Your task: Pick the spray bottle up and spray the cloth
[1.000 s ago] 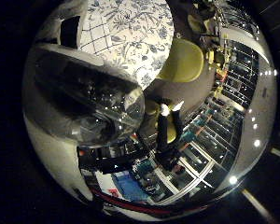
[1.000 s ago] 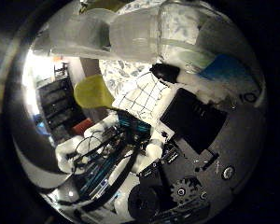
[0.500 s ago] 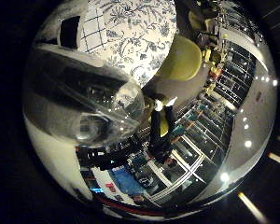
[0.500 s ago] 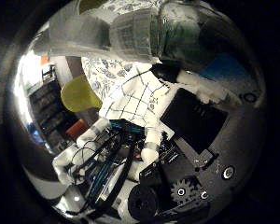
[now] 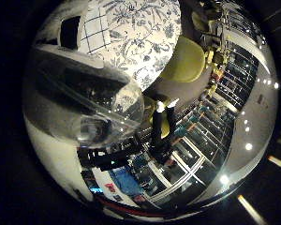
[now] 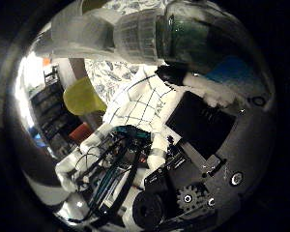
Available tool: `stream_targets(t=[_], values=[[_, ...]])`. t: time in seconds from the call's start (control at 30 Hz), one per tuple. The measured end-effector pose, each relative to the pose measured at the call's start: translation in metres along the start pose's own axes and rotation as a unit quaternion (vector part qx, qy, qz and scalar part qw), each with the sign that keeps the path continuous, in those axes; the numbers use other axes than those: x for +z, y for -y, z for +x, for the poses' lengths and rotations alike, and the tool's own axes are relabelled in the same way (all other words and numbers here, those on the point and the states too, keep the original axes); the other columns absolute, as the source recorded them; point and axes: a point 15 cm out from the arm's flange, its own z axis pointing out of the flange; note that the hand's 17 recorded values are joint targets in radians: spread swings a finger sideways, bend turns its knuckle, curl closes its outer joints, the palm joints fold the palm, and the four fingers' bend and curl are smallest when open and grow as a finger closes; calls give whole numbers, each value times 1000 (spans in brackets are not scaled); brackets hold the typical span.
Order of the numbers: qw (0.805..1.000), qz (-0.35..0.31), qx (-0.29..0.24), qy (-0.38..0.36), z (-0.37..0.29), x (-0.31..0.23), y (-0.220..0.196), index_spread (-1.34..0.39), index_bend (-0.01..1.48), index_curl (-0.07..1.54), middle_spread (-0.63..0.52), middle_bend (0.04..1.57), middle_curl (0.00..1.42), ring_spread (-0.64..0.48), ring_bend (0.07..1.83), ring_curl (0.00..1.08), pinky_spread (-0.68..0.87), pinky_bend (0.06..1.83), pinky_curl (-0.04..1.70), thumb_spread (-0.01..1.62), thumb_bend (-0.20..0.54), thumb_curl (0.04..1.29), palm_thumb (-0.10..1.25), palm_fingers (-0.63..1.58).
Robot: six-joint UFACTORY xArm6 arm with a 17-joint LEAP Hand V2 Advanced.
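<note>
Spray bottle (image 6: 150, 38) is sitting in our curled hand (image 6: 198, 145), which is holding it against the palm; the checked cloth (image 6: 145, 104) on the floral tablecloth (image 5: 140, 33) is looming larger than a second ago, so we are closing in to spray.

A round table (image 5: 150, 33) carries the things, covered by a white tablecloth (image 5: 131, 18) printed with dark leaves and flowers. On it lies a white cloth (image 5: 96, 30) marked with a grid of thin dark lines, near the table's edge; the thumb side view shows it lying flat, with the leaf print showing past its far side. A yellow-green chair (image 5: 185, 58) stands on the floor just beside the table, its seat close against the rim.
</note>
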Motion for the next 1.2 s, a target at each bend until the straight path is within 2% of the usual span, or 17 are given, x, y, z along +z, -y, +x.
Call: stream_targets(t=[0.13,0.3,0.47,0.6,0.8,0.9,0.97,1.2], values=[[998,27,-27,56,-38,-17,-9,-180,1182,657,-76,1354,575,-169,1458,606,-211,1023,1255,1064,-14,581,1065,1206],[991,75,-66,89,-84,-47,-19,-180,1183,657,-75,1355,574,-169,1458,607,-211,1023,1255,1066,-13,575,1069,1206],[972,126,-111,167,-138,-75,-18,-180,1183,656,-69,1355,574,-169,1458,607,-211,1023,1255,1060,-12,575,1082,1206],[940,170,-148,257,-182,-106,-15,-180,1183,656,-68,1356,574,-169,1458,607,-211,1023,1255,1062,-7,579,1113,1206],[873,212,-182,400,-221,-136,-5,-180,1184,656,-67,1357,573,-169,1459,607,-212,1019,1263,1064,-10,583,1136,1204],[835,219,-197,465,-238,-126,9,-180,1186,656,-67,1358,573,-169,1460,607,-213,1013,1269,1061,-10,587,1148,1202],[817,232,-194,491,-243,-110,25,-180,1186,656,-67,1359,573,-165,1460,607,-214,1010,1271,1058,-13,590,1143,1202],[781,287,-188,522,-268,-49,77,-184,1176,660,-67,1357,569,-161,1464,606,-219,1003,1281,1035,-12,619,1138,1202]])
